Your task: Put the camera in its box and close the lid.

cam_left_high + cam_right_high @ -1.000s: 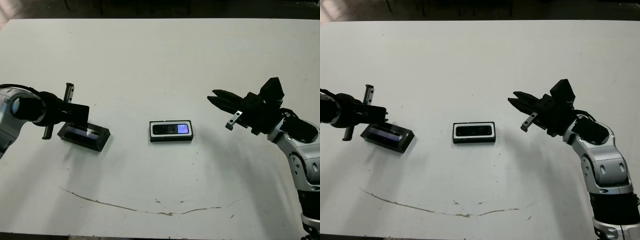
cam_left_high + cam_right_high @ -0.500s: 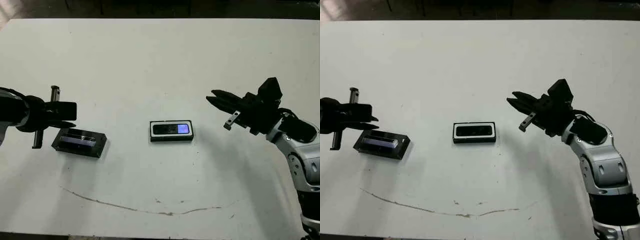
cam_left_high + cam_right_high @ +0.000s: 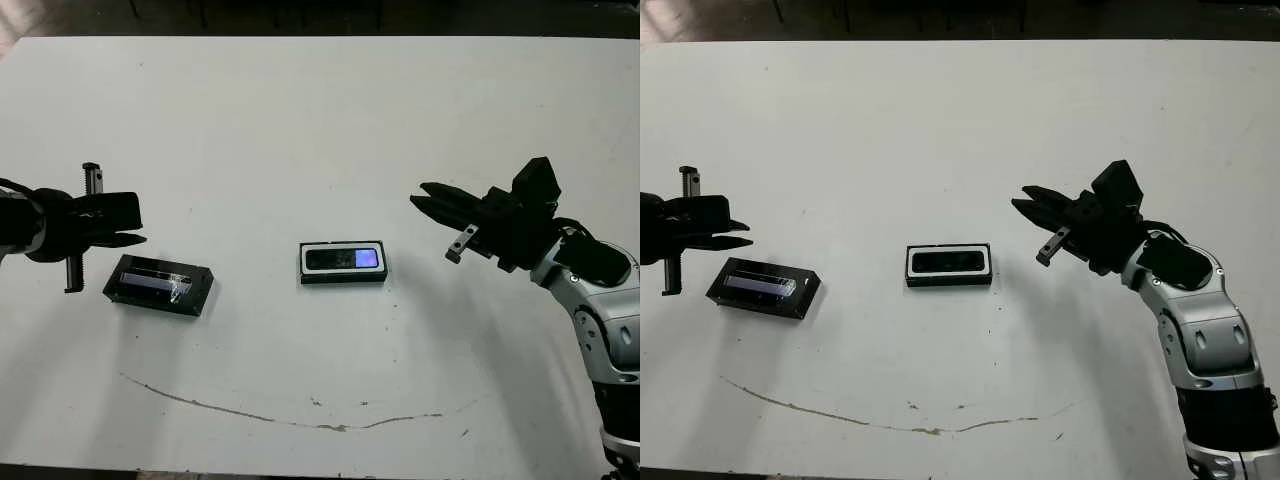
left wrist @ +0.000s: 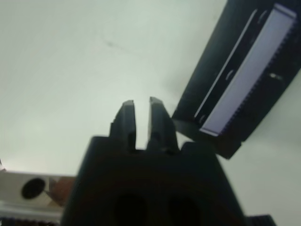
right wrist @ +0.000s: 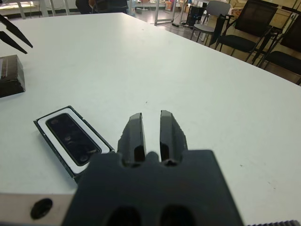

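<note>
Since a second ago the left gripper (image 3: 128,225) has drawn back off the lid (image 3: 158,285) toward the bench's left edge, and the lid itself has slid a little leftward from where it lay. That gripper now hangs just beside the lid's far left corner, apart from it, its fingers (image 4: 126,120) nearly closed with only a thin slit between them and nothing held. The lid lies flat on the white bench (image 3: 320,120), window up, slightly skewed. Well to its right, near the bench's middle, sits the box (image 3: 343,262) with the camera (image 3: 344,258) lying flat inside it, the blue-violet patch at the camera's right end. Further right, the right gripper (image 3: 428,197) has barely shifted; it hovers above the bench, apart from the box, pointing left, fingers (image 5: 135,136) close together and empty.
</note>
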Available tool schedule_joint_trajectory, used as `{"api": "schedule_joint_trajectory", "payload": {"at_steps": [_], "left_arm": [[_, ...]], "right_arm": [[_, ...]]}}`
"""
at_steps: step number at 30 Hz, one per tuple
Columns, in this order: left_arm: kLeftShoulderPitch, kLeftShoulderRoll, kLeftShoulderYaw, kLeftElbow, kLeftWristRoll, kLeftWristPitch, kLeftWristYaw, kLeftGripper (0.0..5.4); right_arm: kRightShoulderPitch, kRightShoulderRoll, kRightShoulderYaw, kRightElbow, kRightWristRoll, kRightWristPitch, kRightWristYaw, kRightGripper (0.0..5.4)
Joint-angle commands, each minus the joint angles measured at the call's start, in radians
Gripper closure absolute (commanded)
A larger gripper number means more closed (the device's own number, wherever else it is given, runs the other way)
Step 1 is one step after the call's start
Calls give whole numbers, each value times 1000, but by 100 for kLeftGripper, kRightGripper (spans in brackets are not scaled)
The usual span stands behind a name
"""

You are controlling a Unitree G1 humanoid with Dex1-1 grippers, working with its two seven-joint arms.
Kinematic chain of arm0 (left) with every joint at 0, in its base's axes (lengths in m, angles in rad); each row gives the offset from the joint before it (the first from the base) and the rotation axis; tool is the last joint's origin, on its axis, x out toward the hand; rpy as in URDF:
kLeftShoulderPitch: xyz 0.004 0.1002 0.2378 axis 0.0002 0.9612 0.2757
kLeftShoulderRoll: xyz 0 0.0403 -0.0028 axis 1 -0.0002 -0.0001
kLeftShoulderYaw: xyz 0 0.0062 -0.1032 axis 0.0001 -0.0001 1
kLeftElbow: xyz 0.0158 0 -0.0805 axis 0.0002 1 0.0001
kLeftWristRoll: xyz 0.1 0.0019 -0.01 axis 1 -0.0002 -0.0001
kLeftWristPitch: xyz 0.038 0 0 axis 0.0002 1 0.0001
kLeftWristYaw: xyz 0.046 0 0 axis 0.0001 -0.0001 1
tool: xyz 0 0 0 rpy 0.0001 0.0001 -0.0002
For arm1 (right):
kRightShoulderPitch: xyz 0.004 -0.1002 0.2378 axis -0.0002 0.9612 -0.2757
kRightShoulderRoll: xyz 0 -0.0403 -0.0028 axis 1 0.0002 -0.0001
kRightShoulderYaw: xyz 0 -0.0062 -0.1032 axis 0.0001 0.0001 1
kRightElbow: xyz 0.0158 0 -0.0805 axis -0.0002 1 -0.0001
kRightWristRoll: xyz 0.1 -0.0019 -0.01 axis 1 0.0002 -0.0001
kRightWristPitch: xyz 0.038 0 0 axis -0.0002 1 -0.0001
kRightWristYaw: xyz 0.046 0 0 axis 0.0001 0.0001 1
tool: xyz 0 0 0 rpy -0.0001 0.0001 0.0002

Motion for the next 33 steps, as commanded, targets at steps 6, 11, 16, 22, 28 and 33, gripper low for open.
{"api": "schedule_joint_trajectory", "payload": {"at_steps": [6,11,16,22,28,33], "left_arm": [[15,53,-65,17,53,25,-79,540],[44,45,-65,16,53,8,-61,540],[81,36,-58,-10,37,-4,-43,540],[112,35,-44,-20,22,-5,-37,540],[135,59,-28,-57,20,28,-53,540],[172,78,-6,-95,-8,24,-62,540]], "right_arm": [[22,-14,6,7,-4,7,5,539],[26,-17,6,4,-8,1,6,539],[25,-18,3,10,-4,-2,13,539],[23,-19,1,9,2,11,13,539],[19,-20,1,15,0,-1,23,539],[15,-22,5,14,-3,-3,28,539]]}}
